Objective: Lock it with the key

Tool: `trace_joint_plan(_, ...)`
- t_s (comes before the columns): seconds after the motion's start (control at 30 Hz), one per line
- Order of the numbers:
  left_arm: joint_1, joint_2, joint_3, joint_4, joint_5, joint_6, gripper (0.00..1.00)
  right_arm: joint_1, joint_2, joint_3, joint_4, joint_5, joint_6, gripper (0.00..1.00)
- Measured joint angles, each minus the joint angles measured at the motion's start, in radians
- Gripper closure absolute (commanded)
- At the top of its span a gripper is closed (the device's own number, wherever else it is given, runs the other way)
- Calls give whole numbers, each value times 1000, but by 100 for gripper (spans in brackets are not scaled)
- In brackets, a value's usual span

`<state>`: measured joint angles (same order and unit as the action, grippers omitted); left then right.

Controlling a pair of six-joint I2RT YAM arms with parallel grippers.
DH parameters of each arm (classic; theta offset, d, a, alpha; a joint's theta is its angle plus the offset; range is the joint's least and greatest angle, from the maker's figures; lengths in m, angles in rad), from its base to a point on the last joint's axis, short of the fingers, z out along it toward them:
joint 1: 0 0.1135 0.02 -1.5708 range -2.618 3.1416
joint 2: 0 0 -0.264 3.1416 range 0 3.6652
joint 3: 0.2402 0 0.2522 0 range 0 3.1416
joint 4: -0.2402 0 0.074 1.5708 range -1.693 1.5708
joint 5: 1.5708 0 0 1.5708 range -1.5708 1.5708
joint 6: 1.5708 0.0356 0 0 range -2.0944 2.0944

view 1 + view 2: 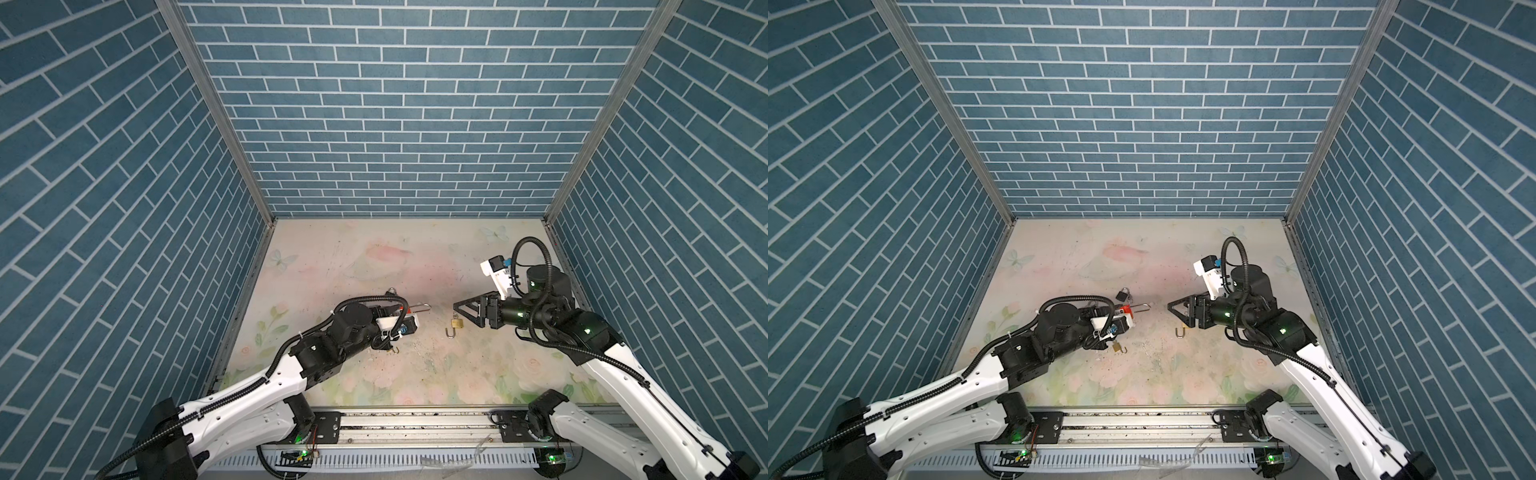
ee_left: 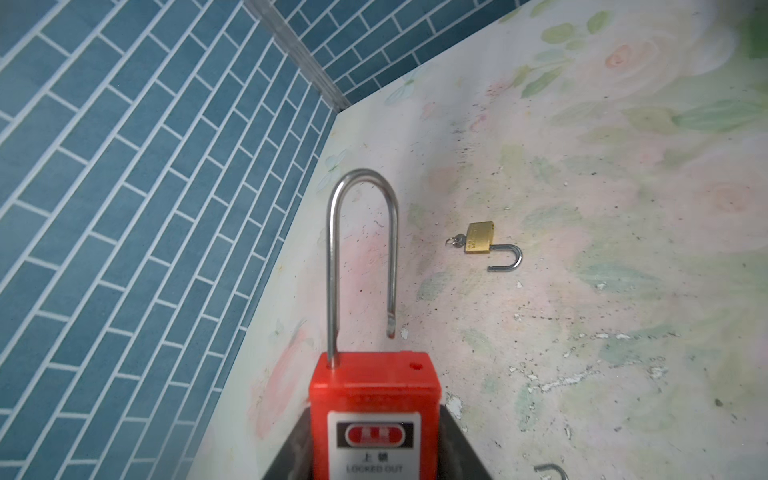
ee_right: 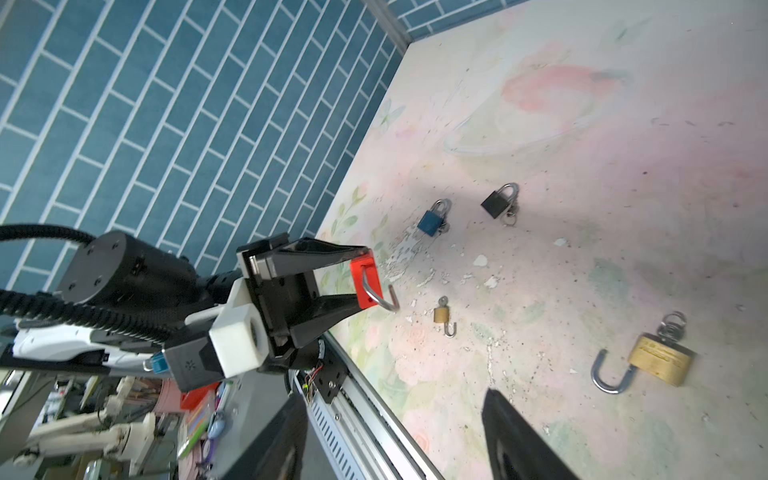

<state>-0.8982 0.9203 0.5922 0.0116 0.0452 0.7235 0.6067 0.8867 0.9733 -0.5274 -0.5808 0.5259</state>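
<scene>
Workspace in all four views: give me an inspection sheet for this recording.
Surface: floral-print tabletop, scuffed, paint chipped.
Job's things: red plastic padlock, long steel shackle open; larger brass padlock and small brass padlock lying open, keys inserted; blue padlock and black padlock, shackles closed.
Clutter: white paint flecks.
Grippers: left gripper shut on red plastic padlock; right gripper open, empty.
Cables: black corrugated conduits looped along both arms.
Surroundings: blue brick-pattern walls on three sides.

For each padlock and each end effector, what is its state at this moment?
red padlock: shackle open, held by left end effector
left end effector: shut on red padlock
right end effector: open, empty
large brass padlock: shackle open, key inserted
small brass padlock: shackle open, key inserted
blue padlock: shackle closed
black padlock: shackle closed
</scene>
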Motion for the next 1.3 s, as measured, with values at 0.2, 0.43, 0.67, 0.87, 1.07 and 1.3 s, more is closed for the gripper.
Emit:
trace_joint_plan(0.2,5,13,16,-11,93,45,97,139,122,64,0,66,-97,44)
trace_joint_plan(0.43,7,37,46,-32,149,47,96,190,224,69,2,135,-167,58)
trace_joint_plan(0.67,9,64,46,-29,135,40,97,190,225,61,22,144,-171,84)
trace_joint_plan(0.87,9,86,46,9,79,34,97,188,226,59,40,152,-146,97)
trace_joint_plan(1.07,7,97,46,40,32,43,97,184,234,61,69,158,-115,100)
trace_joint_plan(1.3,-3,100,38,66,-20,51,98,178,257,64,104,151,-82,100)
